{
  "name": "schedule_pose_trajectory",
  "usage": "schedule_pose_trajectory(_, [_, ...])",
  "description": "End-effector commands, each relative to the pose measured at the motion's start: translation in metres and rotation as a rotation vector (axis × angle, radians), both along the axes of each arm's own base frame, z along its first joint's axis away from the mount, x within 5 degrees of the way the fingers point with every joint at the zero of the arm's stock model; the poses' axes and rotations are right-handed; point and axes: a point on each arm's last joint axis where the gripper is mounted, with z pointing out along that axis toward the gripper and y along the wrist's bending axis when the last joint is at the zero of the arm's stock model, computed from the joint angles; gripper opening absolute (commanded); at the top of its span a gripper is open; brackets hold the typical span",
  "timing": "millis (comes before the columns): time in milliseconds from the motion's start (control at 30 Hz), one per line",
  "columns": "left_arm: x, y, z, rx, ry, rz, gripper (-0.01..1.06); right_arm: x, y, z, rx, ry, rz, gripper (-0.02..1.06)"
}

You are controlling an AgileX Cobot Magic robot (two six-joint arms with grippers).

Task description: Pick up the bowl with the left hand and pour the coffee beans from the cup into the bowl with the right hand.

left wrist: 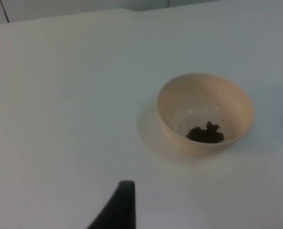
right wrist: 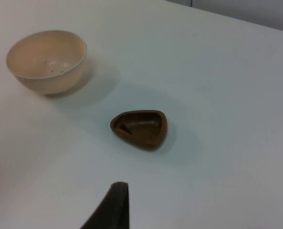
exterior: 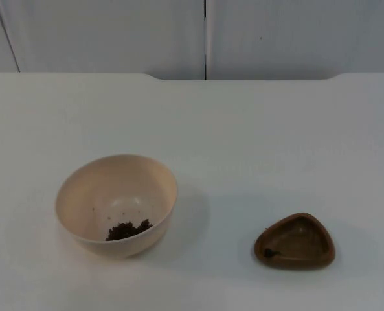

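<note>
A cream bowl [exterior: 114, 181] stands upright on the white table at the front left, with a small heap of dark coffee beans [exterior: 128, 229] at its bottom. At the front right lies a small brown, three-cornered cup [exterior: 295, 241] with a dark speck [exterior: 269, 253] inside. In the left wrist view the bowl [left wrist: 203, 102] and its beans [left wrist: 205, 133] sit well ahead of my left gripper [left wrist: 120, 205], which hangs back above the table. My right gripper [right wrist: 113, 205] hovers apart from the cup [right wrist: 140, 128], with the bowl [right wrist: 46, 59] farther off. Neither gripper touches anything.
The white table top [exterior: 256, 129] runs back to the grey partition wall [exterior: 114, 32]. A shallow notch marks the table's far edge [exterior: 243, 78]. Bare table lies between bowl and cup and behind both.
</note>
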Motion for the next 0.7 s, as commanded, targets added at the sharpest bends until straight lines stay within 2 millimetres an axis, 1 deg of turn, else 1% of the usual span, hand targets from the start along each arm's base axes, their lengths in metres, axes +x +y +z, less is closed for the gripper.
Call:
schedule_pose_trajectory(0, [0.0003,0.0001,-0.0003,-0.006,-0.011,0.007,1.05,-0.0007,-0.0001,0.0005,0.006,-0.006,-0.002,1.05])
schedule_pose_trajectory(167, [0.0003,0.0001,-0.0003,-0.006,-0.011,0.007,1.05,-0.0007,-0.0001,0.0005,0.006,-0.006,-0.002,1.05])
schedule_pose_trajectory(333, [0.0003,0.0001,-0.0003,-0.006,-0.011,0.007,1.05,-0.001,0.0003,0.0005,0.005,-0.006,-0.074,1.05])
schedule_pose_trajectory(467, [0.0004,0.0002,-0.0003,-0.004,-0.011,0.007,1.05,-0.0016,0.0012,0.0005,0.005,-0.007,-0.216,1.05])
schedule_pose_trajectory(500, [0.0004,0.0002,-0.0003,-0.004,-0.011,0.007,1.05,-0.0016,0.0012,0.0005,0.005,-0.007,-0.216,1.05])
schedule_pose_trajectory(667, [0.0004,0.0004,-0.0003,-0.003,-0.012,0.009,1.05,-0.002,0.0022,0.0005,0.004,-0.007,-0.356,1.05])
